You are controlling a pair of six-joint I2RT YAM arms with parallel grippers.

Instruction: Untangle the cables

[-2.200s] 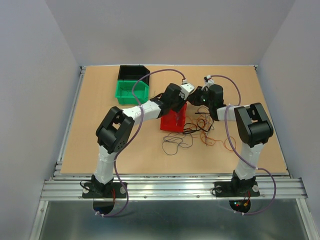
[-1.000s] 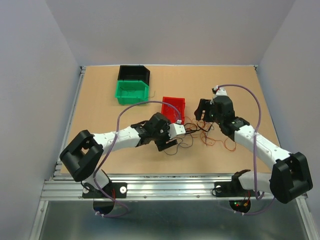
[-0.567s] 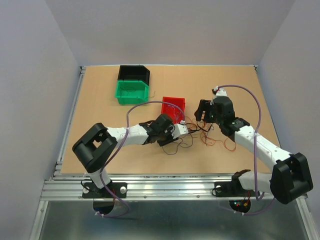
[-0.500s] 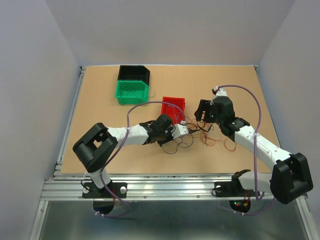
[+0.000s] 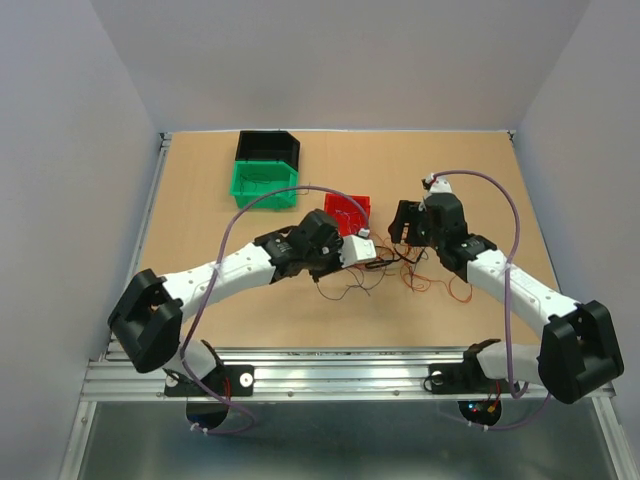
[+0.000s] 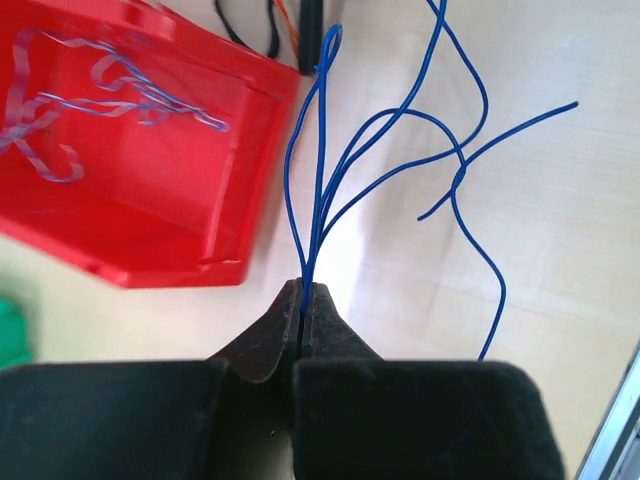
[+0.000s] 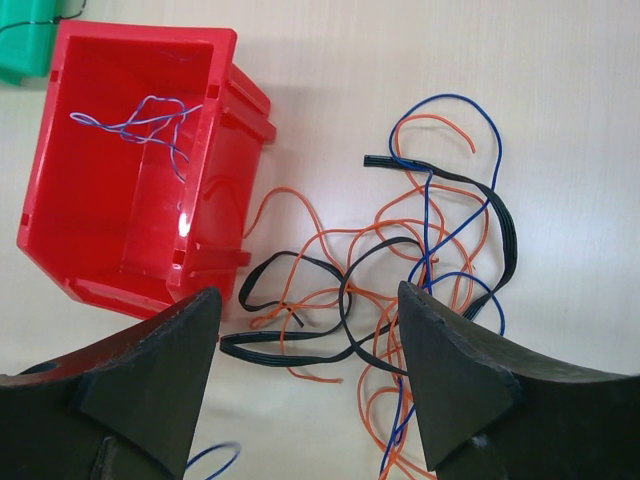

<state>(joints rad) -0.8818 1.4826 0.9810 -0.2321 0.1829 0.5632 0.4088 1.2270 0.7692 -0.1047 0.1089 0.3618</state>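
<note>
The left gripper is clamped tight on a blue wire. The wire runs lengthwise straight out from the tips, alongside the red bin (a pale strand lies inside it), and its loose ends fan right over the table. The other cables, orange, black and blue, sprawl in a tangle just right of the bin. The right gripper hangs above them, jaws spread, holding nothing.

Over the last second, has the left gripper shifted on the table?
Yes: the left gripper has edged slightly closer to the red bin, and it has shut on a blue cable.
</note>
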